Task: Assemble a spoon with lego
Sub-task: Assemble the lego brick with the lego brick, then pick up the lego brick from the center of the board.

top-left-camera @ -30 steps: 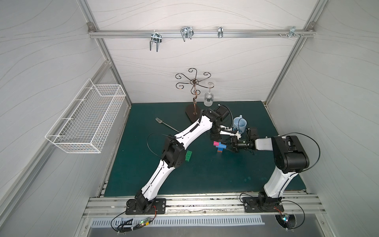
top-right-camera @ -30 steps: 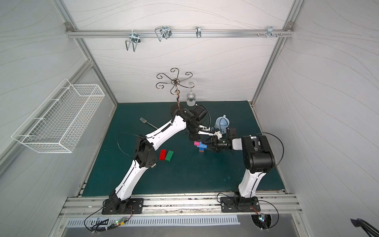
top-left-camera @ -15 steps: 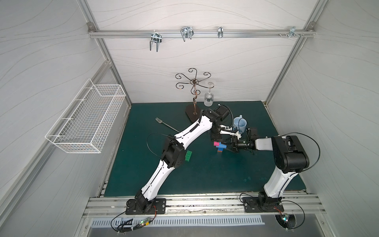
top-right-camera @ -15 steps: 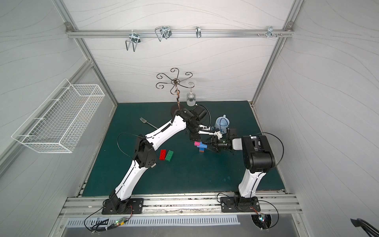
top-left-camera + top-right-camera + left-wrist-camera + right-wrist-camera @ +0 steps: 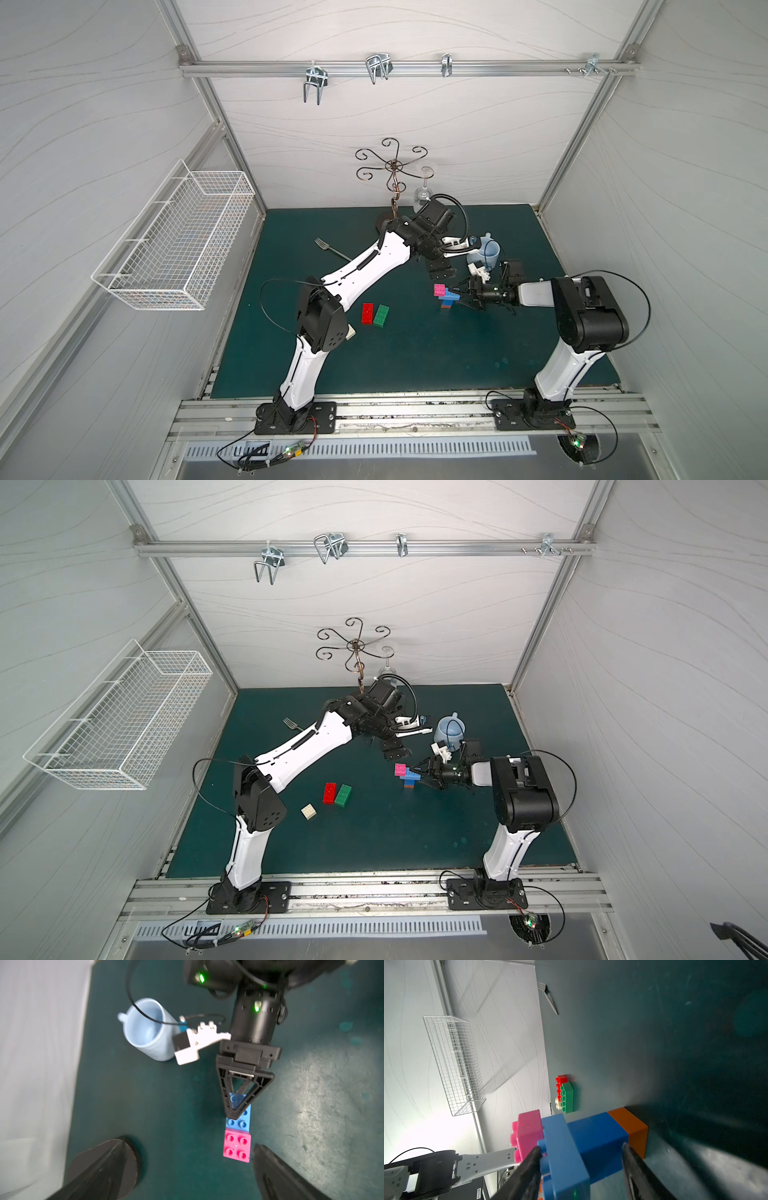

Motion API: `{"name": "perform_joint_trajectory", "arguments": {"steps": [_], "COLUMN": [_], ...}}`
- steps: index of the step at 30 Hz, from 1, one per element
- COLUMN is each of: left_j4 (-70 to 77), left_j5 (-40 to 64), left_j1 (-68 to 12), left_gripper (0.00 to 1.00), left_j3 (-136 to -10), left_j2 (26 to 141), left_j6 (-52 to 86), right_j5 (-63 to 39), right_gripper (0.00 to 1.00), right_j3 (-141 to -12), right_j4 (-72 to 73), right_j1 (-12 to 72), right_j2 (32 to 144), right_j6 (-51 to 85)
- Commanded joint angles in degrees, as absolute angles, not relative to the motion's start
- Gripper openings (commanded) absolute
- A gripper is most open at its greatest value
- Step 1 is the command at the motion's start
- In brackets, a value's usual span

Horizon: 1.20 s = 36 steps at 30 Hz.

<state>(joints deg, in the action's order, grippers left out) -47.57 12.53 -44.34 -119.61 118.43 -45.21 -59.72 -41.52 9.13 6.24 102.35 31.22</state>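
Observation:
The partly built spoon (image 5: 449, 297) stands upright on the mat: an orange brick (image 5: 631, 1124) at the bottom, a blue stem (image 5: 598, 1136) above it, then a light blue long brick (image 5: 239, 1123) with a pink brick (image 5: 236, 1146) on one end. My right gripper (image 5: 581, 1147) reaches in sideways. One finger lies against the light blue brick's studs and the other stands apart beside the stem. My left gripper (image 5: 189, 1145) hovers wide open just above the pink brick, holding nothing. The red brick (image 5: 367, 313) and green brick (image 5: 381, 315) lie side by side, with a white brick (image 5: 308, 811) nearby.
A light blue mug (image 5: 486, 253) stands just behind the right gripper. A metal fork (image 5: 330, 248) lies at the back left. A wire stand (image 5: 392, 166) with a hanging wine glass (image 5: 423, 195) is at the back wall, and a wire basket (image 5: 178, 237) hangs on the left wall.
My left gripper has opened wide and let go of the pink brick, which stays on the light blue brick. The right jaws have spread slightly. The left arm has shifted clearly, the right arm barely.

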Motion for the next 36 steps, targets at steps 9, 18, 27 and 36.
{"name": "perform_joint_trajectory", "arguments": {"steps": [9,18,27,36], "left_j4": [-18.4,-3.4,7.4,3.3], "left_j5": [11.6,0.2,-5.1,-15.9], "left_j1": [-40.3,-39.1,-37.8,-35.4], "left_gripper": [1.00,1.00,1.00,1.00], "left_j3": [-87.0,-59.5,-42.7,-36.1], "left_j2": [95.6,78.8,65.2,55.9], "left_j6": [-25.4,-11.2,-0.2,8.1], "right_j5": [-58.8,-57.7,-56.9,-42.4], "right_gripper": [0.70,0.73,0.74,0.74], "right_j3": [-38.5,-36.9,-36.2,-40.2], "right_j4": [11.1,10.3,9.6,-11.3], "right_j1": [5.7,4.6,3.9,3.6], "right_j2": [100.8,96.5,93.5,77.4], "right_j6": [32.7,33.0,33.1,24.9]}}
